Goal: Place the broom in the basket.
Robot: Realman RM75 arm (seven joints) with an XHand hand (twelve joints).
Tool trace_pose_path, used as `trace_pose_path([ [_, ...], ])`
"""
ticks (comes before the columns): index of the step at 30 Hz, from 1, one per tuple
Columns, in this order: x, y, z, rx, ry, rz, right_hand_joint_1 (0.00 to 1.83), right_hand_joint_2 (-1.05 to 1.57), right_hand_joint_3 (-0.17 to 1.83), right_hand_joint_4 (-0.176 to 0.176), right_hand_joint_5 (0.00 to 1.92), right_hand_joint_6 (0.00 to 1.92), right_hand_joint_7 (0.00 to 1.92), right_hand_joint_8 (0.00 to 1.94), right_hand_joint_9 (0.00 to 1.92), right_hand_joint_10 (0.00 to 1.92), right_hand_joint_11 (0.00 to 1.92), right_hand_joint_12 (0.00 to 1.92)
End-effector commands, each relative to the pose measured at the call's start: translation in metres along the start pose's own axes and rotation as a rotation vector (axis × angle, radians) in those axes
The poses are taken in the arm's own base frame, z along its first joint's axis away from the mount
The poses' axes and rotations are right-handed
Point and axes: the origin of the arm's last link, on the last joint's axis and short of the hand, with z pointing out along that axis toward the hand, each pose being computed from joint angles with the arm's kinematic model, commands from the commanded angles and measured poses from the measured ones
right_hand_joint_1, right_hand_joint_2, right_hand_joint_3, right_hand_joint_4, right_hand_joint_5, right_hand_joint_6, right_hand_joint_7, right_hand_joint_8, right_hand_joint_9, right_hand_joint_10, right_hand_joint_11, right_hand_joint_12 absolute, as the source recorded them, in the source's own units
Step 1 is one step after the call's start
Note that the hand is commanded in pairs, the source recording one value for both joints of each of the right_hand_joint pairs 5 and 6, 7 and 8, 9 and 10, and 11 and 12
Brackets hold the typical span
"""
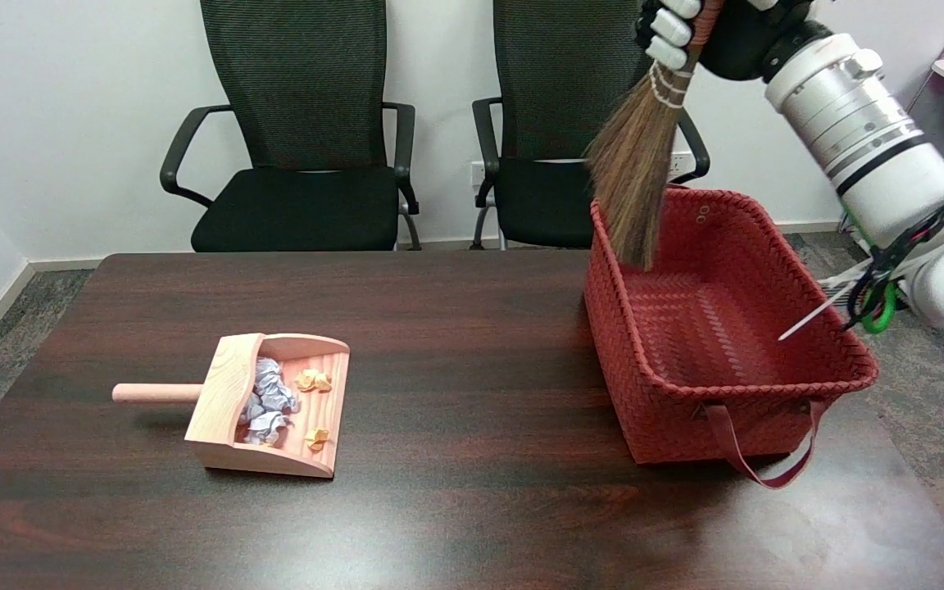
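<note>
My right hand (705, 29) is at the top edge of the head view, partly cut off, and grips the handle of a small straw broom (636, 168). The brown bristles hang down and slightly left, their tips over the far left corner of the red woven basket (841, 373), just inside its rim. The basket stands on the right side of the dark wooden table (456, 492) and holds nothing. My white forearm slants up from the right edge, above the basket.
A wooden dustpan (230, 401) with crumpled grey and yellow paper scraps sits on the table's left half. Two black office chairs (304, 164) stand behind the table. The basket's strap handle (759, 463) hangs over its front wall.
</note>
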Motion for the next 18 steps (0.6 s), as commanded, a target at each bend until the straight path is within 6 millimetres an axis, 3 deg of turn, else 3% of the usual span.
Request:
trace_pose_path([
  [1,0.044,0.001,-0.001,-0.102,0.090,-0.024,0.97,1.57,1.83,0.013,1.92,1.92,1.92,1.92,1.92,1.92,1.92,1.92],
  [5,0.051,0.025,-0.012,-0.168,0.120,-0.032,0.98,1.57,1.82,0.012,1.92,1.92,1.92,1.92,1.92,1.92,1.92,1.92],
  [9,0.056,0.037,-0.020,-0.180,0.158,-0.030,0.98,1.57,1.73,0.010,1.92,1.92,1.92,1.92,1.92,1.92,1.92,1.92],
  [14,0.058,0.055,-0.031,-0.225,0.158,-0.068,1.00,1.57,1.47,0.007,1.92,1.92,1.92,1.92,1.92,1.92,1.92,1.92],
  [18,0.054,0.067,-0.041,-0.234,0.141,-0.118,1.00,1.57,1.42,0.006,1.92,1.92,1.92,1.92,1.92,1.92,1.92,1.92],
])
